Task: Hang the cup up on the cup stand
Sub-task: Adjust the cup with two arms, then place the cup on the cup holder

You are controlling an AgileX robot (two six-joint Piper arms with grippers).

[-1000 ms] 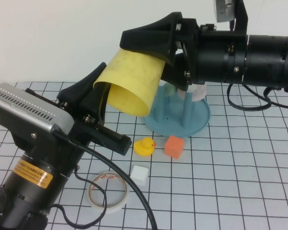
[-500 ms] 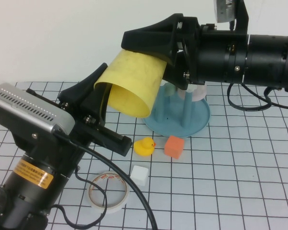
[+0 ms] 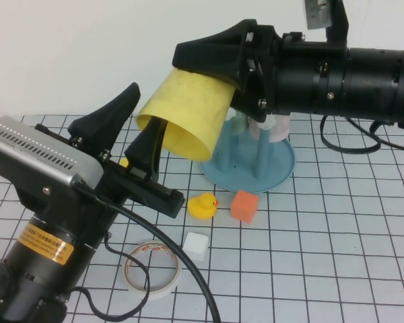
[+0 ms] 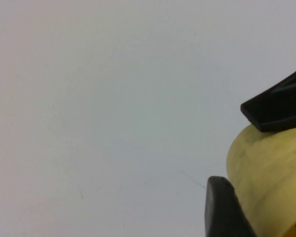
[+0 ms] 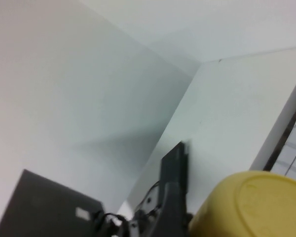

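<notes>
Left pincer: raised at the left of the high view, its fingers spread, one outside and one inside the mouth of the cup; contact with the wall cannot be told.

Tape roll: lying flat on the gridded surface, near front.

White cube: set just beside the tape roll.

Cup: yellow, held in the air on its side, mouth toward the left pincer, above and left of the cup stand. In the left wrist view only its rounded wall is seen; in the right wrist view only its closed bottom.

Rubber duck and orange cube: placed before the stand.

Right pincer: reaching in from the right, pinching the cup at its base end.
</notes>
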